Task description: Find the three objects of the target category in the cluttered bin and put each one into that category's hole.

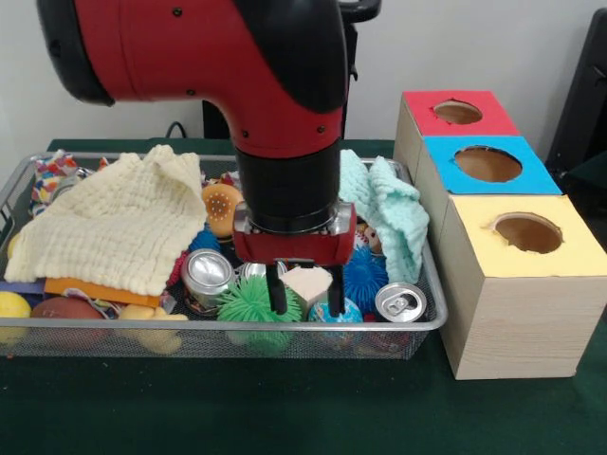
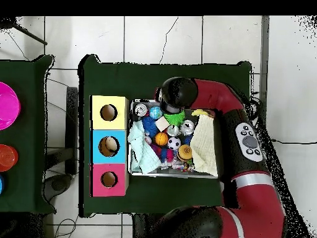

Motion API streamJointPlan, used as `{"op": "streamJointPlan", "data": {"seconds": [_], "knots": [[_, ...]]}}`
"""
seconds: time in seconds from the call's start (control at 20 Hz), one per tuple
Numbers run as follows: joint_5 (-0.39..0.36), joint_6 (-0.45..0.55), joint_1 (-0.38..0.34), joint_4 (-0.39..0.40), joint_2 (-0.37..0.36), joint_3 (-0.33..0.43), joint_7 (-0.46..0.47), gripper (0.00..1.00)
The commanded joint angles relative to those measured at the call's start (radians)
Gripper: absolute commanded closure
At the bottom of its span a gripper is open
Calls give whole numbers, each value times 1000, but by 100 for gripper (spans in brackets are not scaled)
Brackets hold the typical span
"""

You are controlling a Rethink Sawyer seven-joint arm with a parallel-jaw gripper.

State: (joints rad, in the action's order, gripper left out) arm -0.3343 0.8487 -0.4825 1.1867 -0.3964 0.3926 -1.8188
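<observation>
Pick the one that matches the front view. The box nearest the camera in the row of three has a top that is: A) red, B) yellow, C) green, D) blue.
B: the yellow-topped box stands closest in the front view, with the blue-topped box behind it and the red-topped box farthest back.

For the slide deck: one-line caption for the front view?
Sawyer end effector straddling a beige block in the cluttered wire bin, beside three wooden boxes with holes.
</observation>
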Motion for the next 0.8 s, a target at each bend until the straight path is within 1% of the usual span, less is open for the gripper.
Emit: {"op": "streamJointPlan", "data": {"seconds": [0.05,0.15,0.4,0.55,0.8], "knots": [[-58,27,-87,177,-71,95,335,0],[-68,19,-103,196,-80,105,330,0],[-96,20,-130,195,-64,130,336,0],[-110,25,-154,208,-67,140,342,0],[-136,29,-163,172,-38,163,352,0]]}}
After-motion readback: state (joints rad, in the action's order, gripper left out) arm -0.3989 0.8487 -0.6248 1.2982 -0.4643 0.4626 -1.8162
